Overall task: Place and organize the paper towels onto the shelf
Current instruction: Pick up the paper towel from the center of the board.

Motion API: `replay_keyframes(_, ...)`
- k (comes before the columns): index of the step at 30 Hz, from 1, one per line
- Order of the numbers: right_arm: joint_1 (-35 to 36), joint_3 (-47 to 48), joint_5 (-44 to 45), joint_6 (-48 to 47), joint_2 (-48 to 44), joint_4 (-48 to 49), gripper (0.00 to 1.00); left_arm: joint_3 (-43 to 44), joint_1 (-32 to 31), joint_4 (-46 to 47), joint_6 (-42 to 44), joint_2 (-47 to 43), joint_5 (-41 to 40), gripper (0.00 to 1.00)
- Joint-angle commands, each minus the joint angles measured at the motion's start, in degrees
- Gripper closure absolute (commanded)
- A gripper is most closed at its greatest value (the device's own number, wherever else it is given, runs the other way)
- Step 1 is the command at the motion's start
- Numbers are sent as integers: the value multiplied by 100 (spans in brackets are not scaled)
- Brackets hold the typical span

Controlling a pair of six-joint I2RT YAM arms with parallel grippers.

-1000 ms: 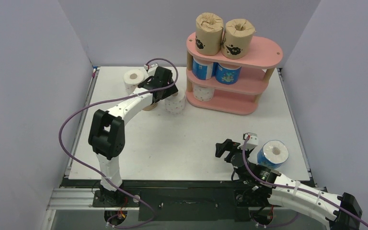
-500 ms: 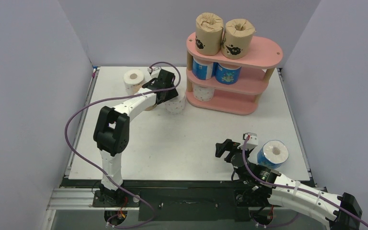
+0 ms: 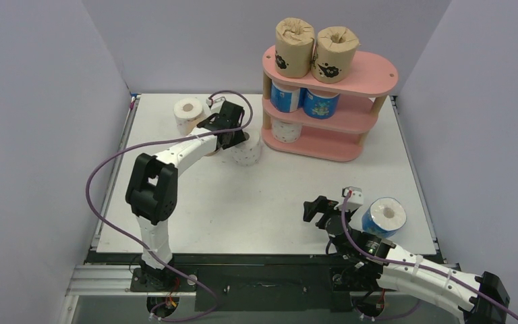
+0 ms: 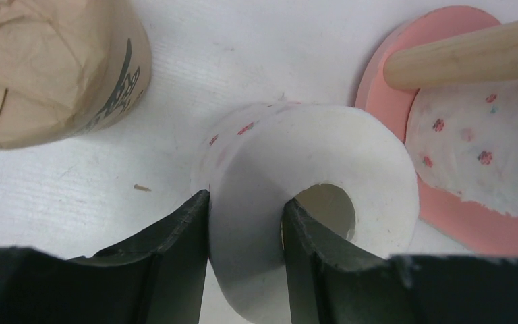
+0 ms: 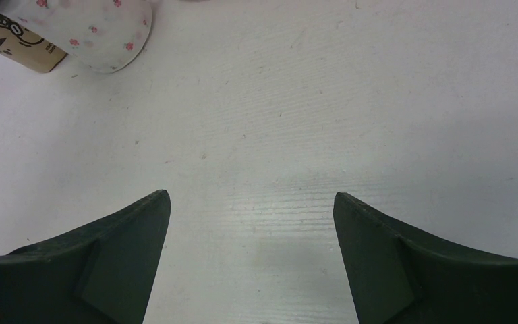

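Observation:
The pink shelf point(image 3: 372, 73) holds two brown rolls point(image 3: 293, 46) on top, two blue rolls point(image 3: 320, 104) in the middle and one white pink-dotted roll point(image 3: 286, 129) at the bottom. My left gripper point(image 3: 233, 131) is shut on the wall of a white pink-dotted roll point(image 4: 297, 169), one finger point(image 4: 307, 256) in its core hole and the other outside. That roll stands on the table just left of the shelf's bottom board point(image 4: 381, 94). A brown roll point(image 4: 47, 67) stands beside it. My right gripper point(image 5: 251, 202) is open and empty over bare table.
Another white roll point(image 3: 189, 111) stands at the back left of the table. A blue roll point(image 3: 384, 217) stands near the front right, beside the right arm. A wooden shelf post point(image 4: 472, 57) is close to the held roll. Grey walls enclose the table.
My left gripper has shifted slightly forward and down over the white dotted roll, and its elbow has swung. The right arm and the other rolls have not moved.

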Motion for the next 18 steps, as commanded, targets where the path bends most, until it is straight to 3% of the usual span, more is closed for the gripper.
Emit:
replay_keyframes(1,-17,56,56,-11,-144,27,14,-224,-139,331,-30,-824,128,84)
replay_keyframes(10,-17,390,496,137,-585,-529,14,-987,-926,644,-404,-1750,113,85)
replay_keyframes(18,-28,683,766,416,-1037,-1275,15,-1176,-1926,831,-639,-1773,-32,84)
